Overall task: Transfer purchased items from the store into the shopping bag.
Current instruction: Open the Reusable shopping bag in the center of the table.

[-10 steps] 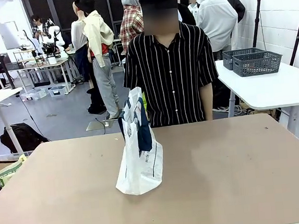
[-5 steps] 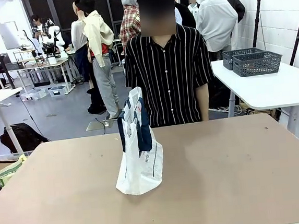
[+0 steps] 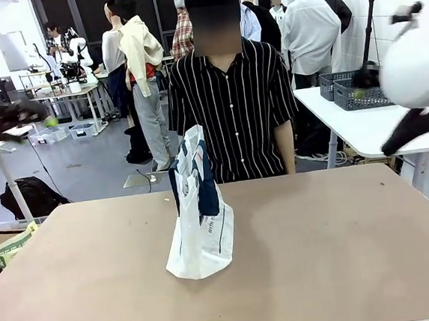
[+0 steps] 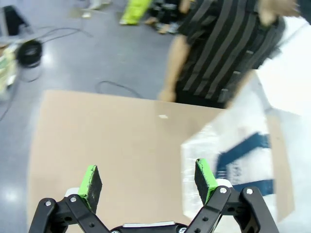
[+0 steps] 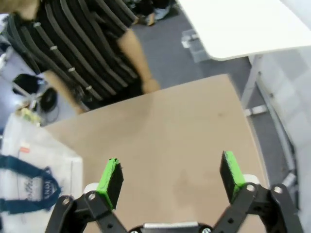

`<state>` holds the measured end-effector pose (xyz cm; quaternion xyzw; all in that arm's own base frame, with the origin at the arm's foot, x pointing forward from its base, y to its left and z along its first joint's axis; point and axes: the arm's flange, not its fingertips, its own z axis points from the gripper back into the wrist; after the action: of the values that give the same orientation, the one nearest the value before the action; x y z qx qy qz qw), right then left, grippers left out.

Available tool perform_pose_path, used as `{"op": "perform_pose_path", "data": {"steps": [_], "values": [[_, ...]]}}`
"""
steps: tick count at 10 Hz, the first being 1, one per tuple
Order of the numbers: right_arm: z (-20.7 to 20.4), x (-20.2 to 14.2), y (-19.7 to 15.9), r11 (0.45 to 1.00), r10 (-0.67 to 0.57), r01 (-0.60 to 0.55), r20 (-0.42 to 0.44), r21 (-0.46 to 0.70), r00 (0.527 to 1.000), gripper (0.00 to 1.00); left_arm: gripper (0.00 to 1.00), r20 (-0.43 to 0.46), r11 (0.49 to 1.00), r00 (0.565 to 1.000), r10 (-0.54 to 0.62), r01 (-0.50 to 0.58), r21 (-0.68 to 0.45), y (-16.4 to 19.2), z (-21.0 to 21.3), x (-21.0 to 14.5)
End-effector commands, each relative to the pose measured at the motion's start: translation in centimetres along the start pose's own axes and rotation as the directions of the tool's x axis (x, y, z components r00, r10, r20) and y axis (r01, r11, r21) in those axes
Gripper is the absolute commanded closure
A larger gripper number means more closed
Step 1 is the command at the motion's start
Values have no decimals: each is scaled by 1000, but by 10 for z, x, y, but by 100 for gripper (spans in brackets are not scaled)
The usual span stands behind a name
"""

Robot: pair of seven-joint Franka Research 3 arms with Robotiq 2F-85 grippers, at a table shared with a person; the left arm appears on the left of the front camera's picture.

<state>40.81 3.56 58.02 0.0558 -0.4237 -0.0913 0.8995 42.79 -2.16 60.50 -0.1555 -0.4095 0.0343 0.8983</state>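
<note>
Two wrist views show what the front view blurs: the left gripper and the right gripper each have their green pads spread wide, nothing between them, above the table. Front view alone shows the shopping bag whole, upright near table centre before the person; its contents cannot be made out, and both arms smear at 9 and 3 o'clock. The shopping bag lies at 3 o'clock of the left fingers and 9 o'clock of the right, cut off there.
</note>
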Motion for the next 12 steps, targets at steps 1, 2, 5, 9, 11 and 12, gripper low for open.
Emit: {"op": "perform_pose_path", "data": {"steps": [1, 2, 5, 9, 11, 12], "values": [[-10, 1, 22, 1000, -15, 14, -46, -21, 999, 0, 0, -91, 995, 996, -18, 9, -97, 5, -33, 12], [-10, 1, 17, 1000, -8, 8, -31, -30, 999, 0, 0, -115, 1000, 993, -15, 13, -22, 4, -40, 6], [0, -3, 25, 1000, 2, -2, -27, 16, 1000, 0, 0, -31, 998, 999, -10, 8, -63, -23, -16, 4], [-18, 10, 97, 998, -8, 18, -152, 62, 988, 0, 0, -102, 990, 990, -100, 89, -105, -70, -65, 24], [-45, 15, 152, 989, -43, 77, -253, 126, 967, 0, 0, -222, 968, 955, -195, 150, -203, -108, -108, 34], [-61, 16, 180, 974, -109, 165, -318, 154, 942, 0, 0, -246, 964, 946, -212, 162, -210, -128, -131, 35]]}}
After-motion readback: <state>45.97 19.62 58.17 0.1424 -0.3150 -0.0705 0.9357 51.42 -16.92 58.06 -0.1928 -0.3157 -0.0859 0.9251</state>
